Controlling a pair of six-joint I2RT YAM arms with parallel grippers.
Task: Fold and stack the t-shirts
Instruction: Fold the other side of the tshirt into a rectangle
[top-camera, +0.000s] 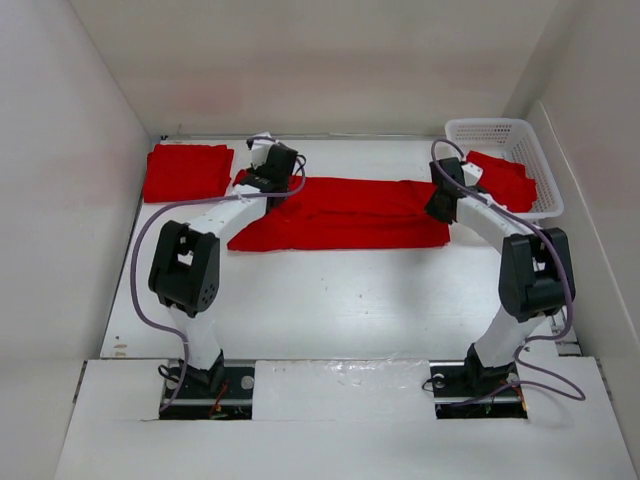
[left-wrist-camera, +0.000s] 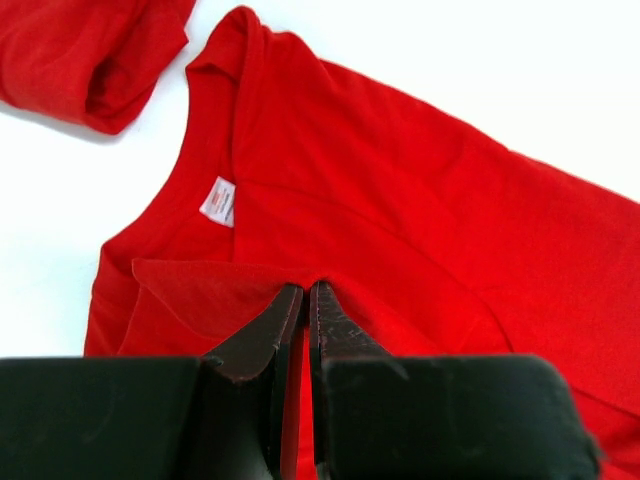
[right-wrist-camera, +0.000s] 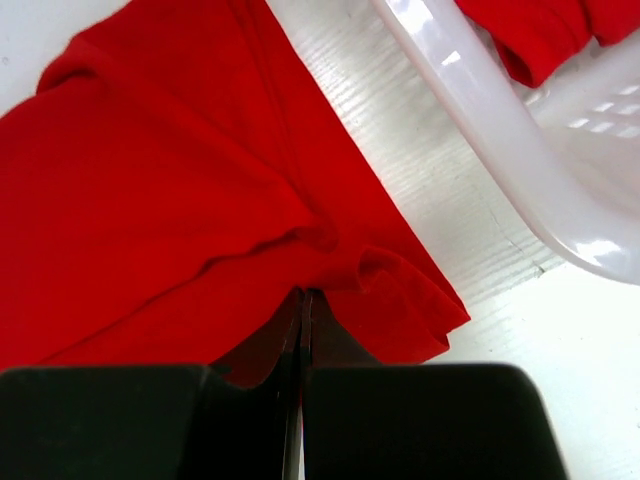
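Note:
A red t-shirt (top-camera: 345, 212) lies spread lengthwise across the table's far middle, partly folded. My left gripper (top-camera: 268, 180) is shut on its cloth at the collar end (left-wrist-camera: 300, 300), near the white neck label (left-wrist-camera: 218, 201). My right gripper (top-camera: 440, 205) is shut on the hem end (right-wrist-camera: 330, 290) at the shirt's right. A folded red t-shirt (top-camera: 187, 170) lies at the far left; its edge shows in the left wrist view (left-wrist-camera: 90, 60). Another red t-shirt (top-camera: 502, 178) lies in the basket.
A white plastic mesh basket (top-camera: 520, 140) stands at the far right corner, its rim (right-wrist-camera: 480, 140) close to my right gripper. White walls enclose the table on the left, back and right.

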